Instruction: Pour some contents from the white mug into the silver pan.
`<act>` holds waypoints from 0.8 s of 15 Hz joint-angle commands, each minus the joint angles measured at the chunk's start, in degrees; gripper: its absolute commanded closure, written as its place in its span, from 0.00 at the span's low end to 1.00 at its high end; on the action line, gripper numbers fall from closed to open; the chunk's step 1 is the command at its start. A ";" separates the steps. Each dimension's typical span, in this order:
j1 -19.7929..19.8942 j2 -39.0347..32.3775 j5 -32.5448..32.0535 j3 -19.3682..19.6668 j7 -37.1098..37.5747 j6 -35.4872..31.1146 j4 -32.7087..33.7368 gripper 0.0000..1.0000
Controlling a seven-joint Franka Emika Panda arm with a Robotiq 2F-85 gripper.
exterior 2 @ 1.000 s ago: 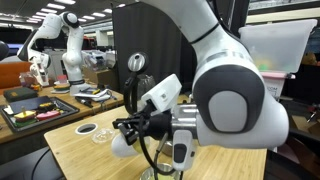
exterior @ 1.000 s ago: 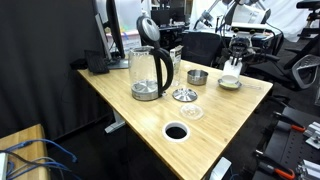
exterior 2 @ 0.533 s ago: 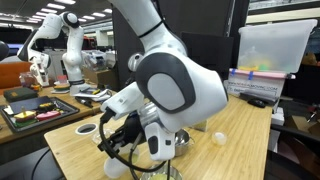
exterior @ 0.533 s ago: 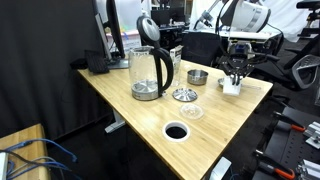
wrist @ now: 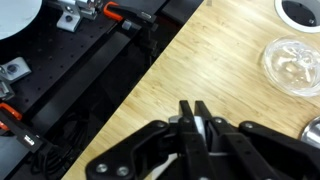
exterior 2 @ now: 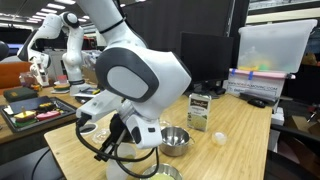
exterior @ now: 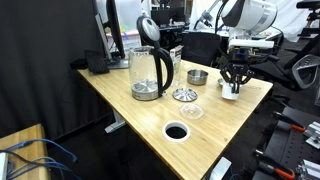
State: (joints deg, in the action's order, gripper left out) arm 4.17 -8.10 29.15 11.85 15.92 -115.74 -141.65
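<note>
Gripper (wrist: 196, 122) in the wrist view: the two dark fingers (wrist: 186, 118) stand almost together, with only a thin white strip pinched between them – the wall of the white mug (exterior: 231, 91). In an exterior view the gripper points down at a slant at the far corner of the wooden table (exterior: 130, 105). The mug sits directly under it as a small white shape, at or just above the tabletop; contact with the table cannot be told.

Outward from the mug, in the same exterior view:
- a metal tin (exterior: 197, 76), beside the mug, toward the middle of the table;
- a ridged metal disc (exterior: 184, 95), just in front of the tin;
- a clear glass dish (exterior: 192, 112), nearer the table's front edge – it also shows at the upper right of the wrist view;
- a round black hole (exterior: 176, 131) in the tabletop, nearest the camera;
- a glass kettle (exterior: 150, 72) with a black handle, upright on its base, well apart from the mug.

In an exterior view from the opposite side, the white arm (exterior 2: 135, 80) fills the foreground, with the gripper and the mug showing below it. The tin shows beside the arm, with a small box (exterior 2: 200, 112) standing upright behind it.
</note>
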 commanded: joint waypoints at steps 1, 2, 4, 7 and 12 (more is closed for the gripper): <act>0.51 2.56 -1.81 -2.03 0.51 -5.45 -3.63 0.98; 0.51 2.93 -1.99 -2.38 0.49 -6.19 -4.19 0.98; 0.42 3.77 -2.10 -3.04 0.38 -7.76 -5.37 0.98; 0.26 4.83 -2.52 -3.97 0.61 -9.26 -6.63 0.79; -0.17 5.69 -4.63 -5.57 0.43 -7.93 -8.46 0.37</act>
State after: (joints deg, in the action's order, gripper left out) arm 4.02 -4.37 26.78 7.16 15.90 -123.12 -148.32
